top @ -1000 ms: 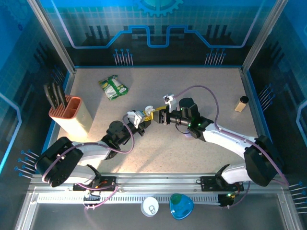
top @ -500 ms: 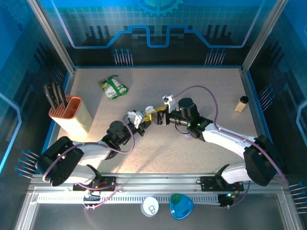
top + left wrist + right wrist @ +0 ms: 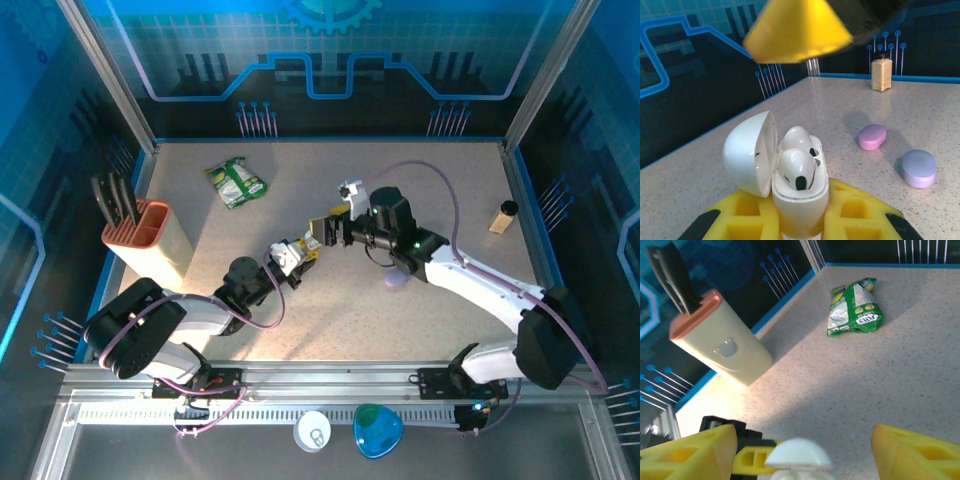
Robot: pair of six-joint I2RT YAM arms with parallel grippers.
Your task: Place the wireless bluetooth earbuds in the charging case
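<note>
Earbuds (image 3: 796, 170): two white buds sit side by side in their holes in the white case (image 3: 801, 202). We think they are all the way in.
Case: it stands up between the yellow pads (image 3: 747, 215) of the left claw (image 3: 800, 225), and its lid (image 3: 747, 152) hangs open to one side.
Left claw: clenched on the case, low on its body.
Right claw (image 3: 800, 456): spread wide with nothing held, just above the case.
Step now: we judge the buds are home, so closing the lid is what is left.
How to do it well: we would hold the left claw tight and steady, then nudge the lid over gently from its outer side. A hard push could tip the case or pop a bud out.
Table (image 3: 850, 100): pale, speckled and flat. A pink case (image 3: 872, 136) and a purple case (image 3: 919, 167) lie near each other, both closed, apart from the claws. A small bottle (image 3: 881, 73) stands at the far edge.
Room: dark blue walls (image 3: 685, 100) with bright line patterns stand round the table. A knife block (image 3: 722, 347) and a green packet (image 3: 856, 314) rest farther off.
</note>
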